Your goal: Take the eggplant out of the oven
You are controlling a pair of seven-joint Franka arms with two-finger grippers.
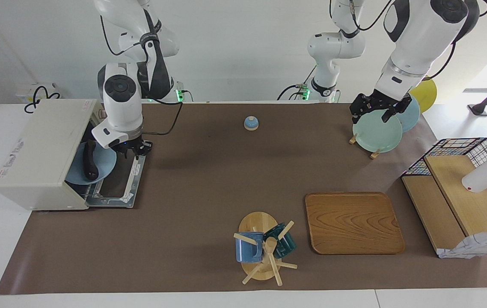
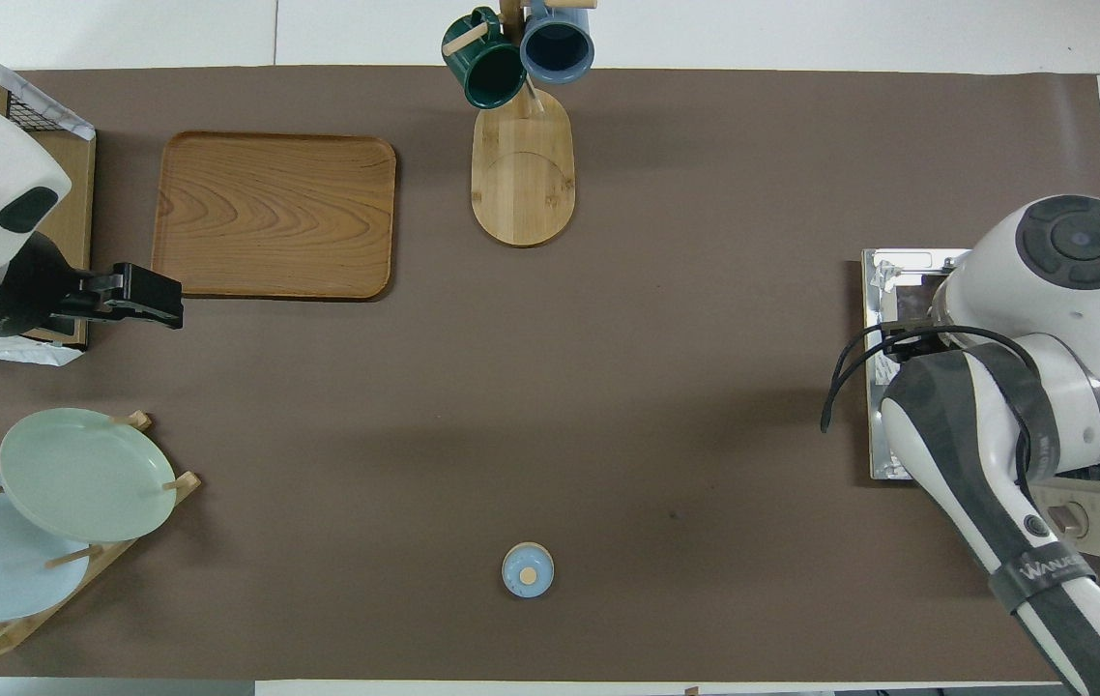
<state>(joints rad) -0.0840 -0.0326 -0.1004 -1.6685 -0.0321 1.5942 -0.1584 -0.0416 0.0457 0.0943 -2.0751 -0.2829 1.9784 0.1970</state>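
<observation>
Eggplant (image 1: 90,159) lies on a pale blue plate (image 1: 102,164) that sits in the mouth of the oven (image 1: 40,154), at the right arm's end of the tabletop (image 1: 209,179). Oven door (image 1: 124,184) is already folded down flat onto the tabletop, so access is gained; the plate looks partly drawn out over the door, but the eggplant is not yet lifted and not yet clear of the oven. Judged remaining: grasp, lift out, set down. Right tool (image 1: 134,149) hangs low over the open door, just beside the plate's rim on the side nearer the robots, wrist pointing down; it holds nothing as far as the facing view shows, and whether its fingers are spread or together I cannot tell. In the overhead view the right arm's body hides both plate and eggplant. Left tool (image 1: 379,109), fingers spread and empty, waits high between the plate rack (image 1: 374,132) and the wooden tray at the left arm's end.
</observation>
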